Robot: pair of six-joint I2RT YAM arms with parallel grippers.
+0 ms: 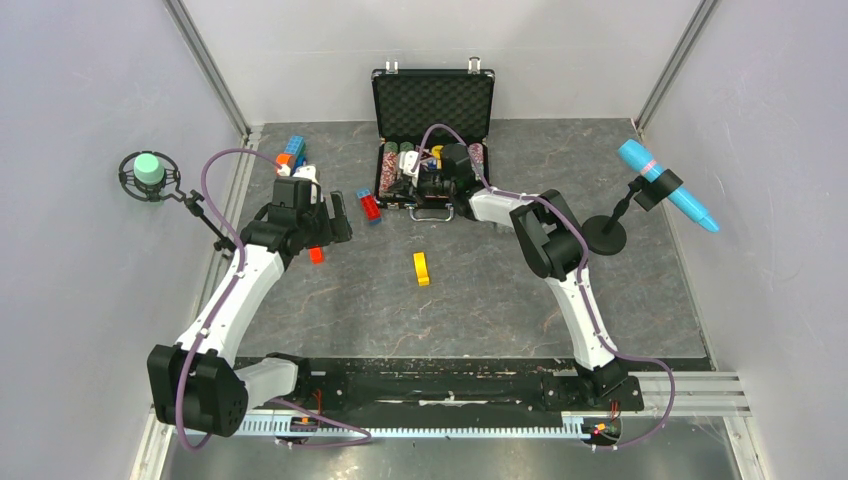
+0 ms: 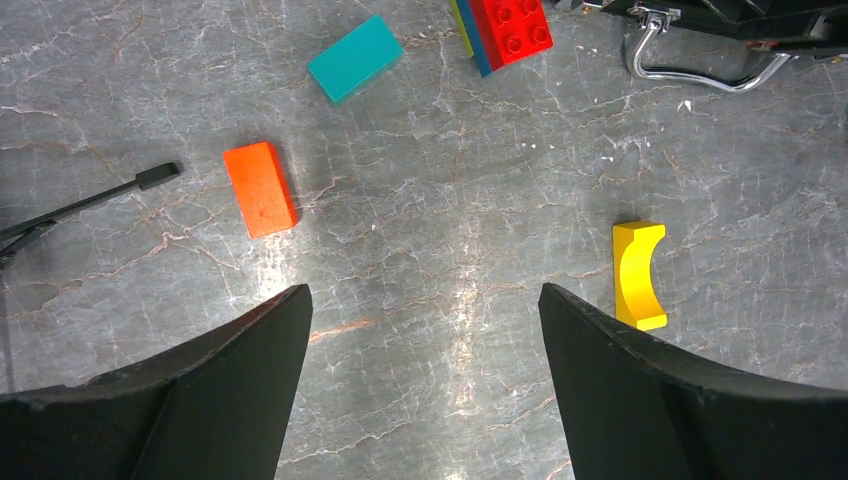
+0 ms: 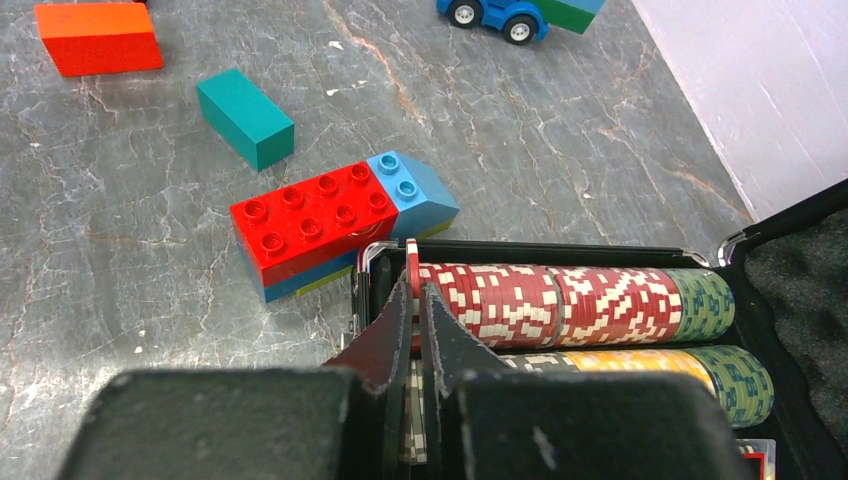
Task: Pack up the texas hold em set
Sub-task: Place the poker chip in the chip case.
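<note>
Left gripper: released, jaws wide, nothing between them. It hangs over the grey marbled table, left of centre in the top view.
Loose toys: flat orange block, teal block, red and blue studded toy bricks, yellow arched block. None of these is mine to pack.
Set: small black rectangular briefcase, upper centre of the top view, lid up, chips racked in the base.
Right gripper: clenched on a thin red-and-white poker chip, held edge-up at the front end of the red-and-white chip row.
Step (my judgement): seating this chip against its row.
Risk 1: if I let go before the chip leans on the row, it may tip flat or roll out.
Risk 2: if I push down off line, the chip may jam at the case wall or shove the case into the bricks just beside it.
</note>
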